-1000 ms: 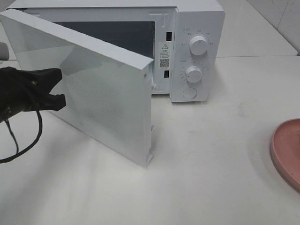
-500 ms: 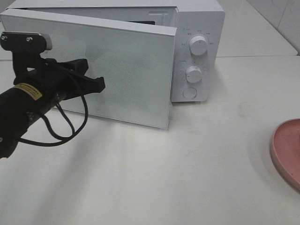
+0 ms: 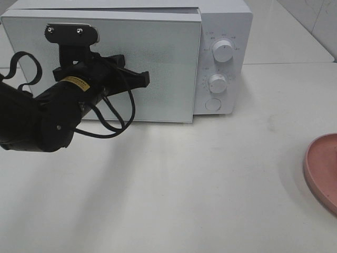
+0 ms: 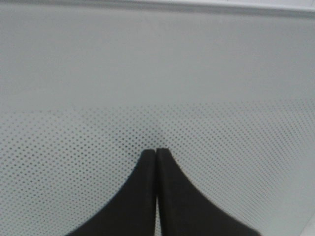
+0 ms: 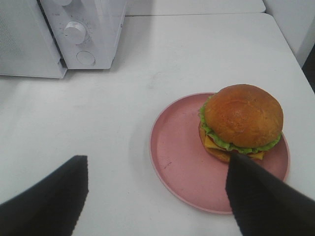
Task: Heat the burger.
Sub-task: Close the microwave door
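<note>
Burger (image 5: 242,118), with its glossy brown bun, green lettuce and yellow cheese, is sitting on a pink plate (image 5: 182,162), toward the side of it farther from the microwave (image 3: 221,31). The plate is resting on the white desk (image 3: 210,184), well apart from the microwave; in the high view only its edge (image 3: 322,171) is showing at the right border, and the burger itself is lying out of that frame.

The right gripper (image 5: 157,196) is hanging above the desk with its two dark fingers (image 5: 49,201) spread wide, nothing between them. One fingertip is overlapping the near edge of the burger in the wrist view (whether it is touching cannot be told).

The left gripper (image 3: 142,80) is pressing its tips against the microwave door (image 3: 168,58), its fingers (image 4: 142,196) standing tight together and holding nothing. The wrist view is filled by the door's dotted mesh panel. The door is lying flush or nearly flush with the front of the microwave. Two round white knobs (image 3: 223,51) and a round button (image 3: 212,104) are lining the control panel beside the door. A black cable (image 3: 113,118) is looping under the left arm (image 3: 42,113).
</note>
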Available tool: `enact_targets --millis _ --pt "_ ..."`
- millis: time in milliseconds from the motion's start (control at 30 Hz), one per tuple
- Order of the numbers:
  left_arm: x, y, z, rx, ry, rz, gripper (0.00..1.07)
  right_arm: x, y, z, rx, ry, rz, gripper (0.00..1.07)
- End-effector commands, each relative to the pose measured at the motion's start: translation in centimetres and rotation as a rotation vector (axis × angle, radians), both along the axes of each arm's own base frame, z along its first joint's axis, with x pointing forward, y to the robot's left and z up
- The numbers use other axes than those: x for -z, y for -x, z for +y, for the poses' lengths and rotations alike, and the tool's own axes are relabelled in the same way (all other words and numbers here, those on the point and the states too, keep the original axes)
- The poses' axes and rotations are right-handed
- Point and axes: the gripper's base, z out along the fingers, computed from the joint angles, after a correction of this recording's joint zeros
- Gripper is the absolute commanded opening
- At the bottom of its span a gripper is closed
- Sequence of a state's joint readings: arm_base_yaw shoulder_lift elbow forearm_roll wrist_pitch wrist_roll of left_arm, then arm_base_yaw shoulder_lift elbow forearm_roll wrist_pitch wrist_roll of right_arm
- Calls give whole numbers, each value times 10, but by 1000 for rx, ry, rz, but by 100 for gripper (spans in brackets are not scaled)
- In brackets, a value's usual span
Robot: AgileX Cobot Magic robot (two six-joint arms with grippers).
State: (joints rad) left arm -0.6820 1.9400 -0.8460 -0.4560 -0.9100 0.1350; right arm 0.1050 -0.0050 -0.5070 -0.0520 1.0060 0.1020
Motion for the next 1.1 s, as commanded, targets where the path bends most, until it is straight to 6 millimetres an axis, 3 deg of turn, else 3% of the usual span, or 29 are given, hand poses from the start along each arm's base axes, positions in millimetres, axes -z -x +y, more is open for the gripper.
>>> enact_targets --millis 33,267,533,667,967,1033,1067,1100 --pt "-4 -4 -3 -19 19 -4 0 0 4 0 -1 7 -39 75" --pt "-11 -28 -16 -72 32 -21 0 0 4 0 -1 7 -39 75" --pt "-14 -32 -21 -45 19 -5 0 0 4 0 -1 7 -39 75" --pt "-10 -12 -32 43 -39 92 0 0 4 -1 7 3 -39 75" --pt "-9 27 -34 164 -99 259 2 0 4 -1 8 3 -39 75" --pt "-8 37 -33 217 -129 371 29 0 4 -1 8 3 -39 75" --pt "-8 37 -33 217 -129 371 29 0 4 -1 8 3 -39 75" --pt "-8 42 -32 244 -141 425 57 0 4 -1 8 3 -39 75"
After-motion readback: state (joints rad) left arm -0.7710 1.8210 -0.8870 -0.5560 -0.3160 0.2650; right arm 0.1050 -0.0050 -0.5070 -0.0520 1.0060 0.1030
